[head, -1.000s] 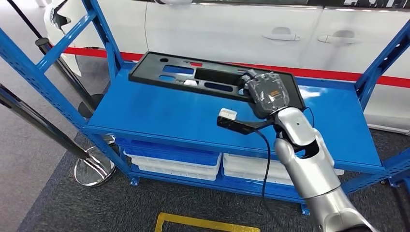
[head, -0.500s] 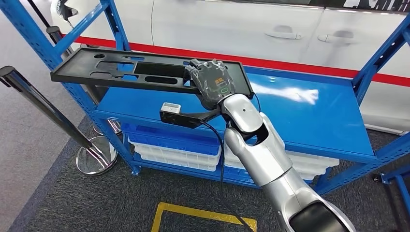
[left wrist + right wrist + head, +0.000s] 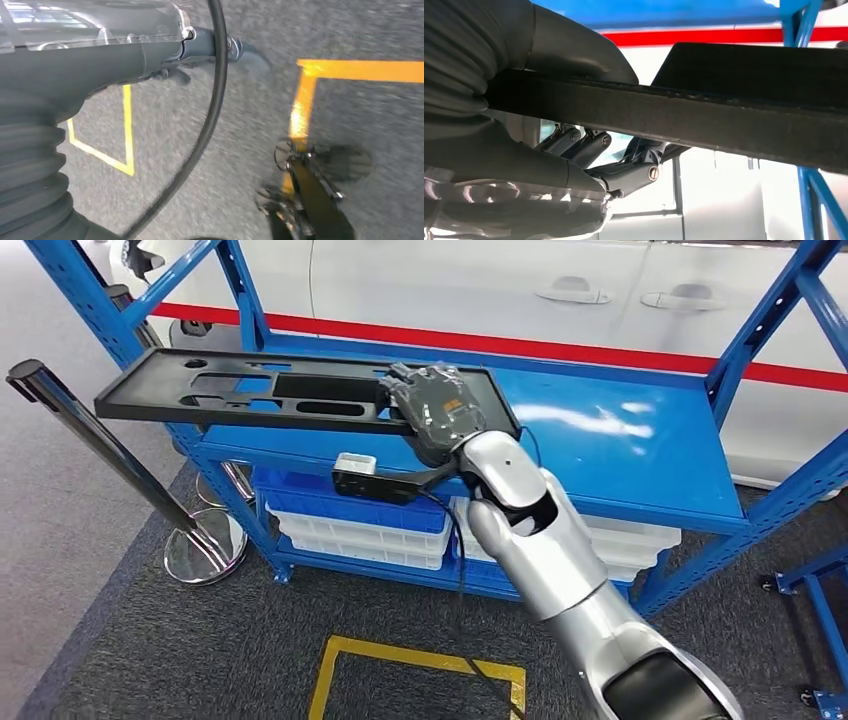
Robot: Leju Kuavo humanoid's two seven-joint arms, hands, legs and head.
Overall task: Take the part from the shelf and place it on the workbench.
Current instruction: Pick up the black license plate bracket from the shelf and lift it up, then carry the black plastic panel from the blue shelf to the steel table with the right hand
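Lifted clear of the shelf (image 3: 640, 465) a second ago, the part (image 3: 290, 392) now hangs further out past the shelf's 9 o'clock end; much of the picture shift since half a second ago is camera motion, as the whole scene has slid. Right hand (image 3: 437, 412) grips the black panel at its 3 o'clock end, thumb on one face and fingers (image 3: 629, 175) curled against the other, as seen from the right wrist. The part is held roughly level, its free end reaching toward the blue upright (image 3: 85, 300) at 10 o'clock. All but the free end overlaps the shelf deck. Left hand (image 3: 200, 47) hangs over grey floor with yellow tape lines (image 3: 305, 95); its fingers are open. A chrome stanchion (image 3: 195, 550) stands at 8 o'clock of the shelf. White bins (image 3: 350, 535) sit on the lower tier. A white car (image 3: 500, 290) stands behind the shelf.
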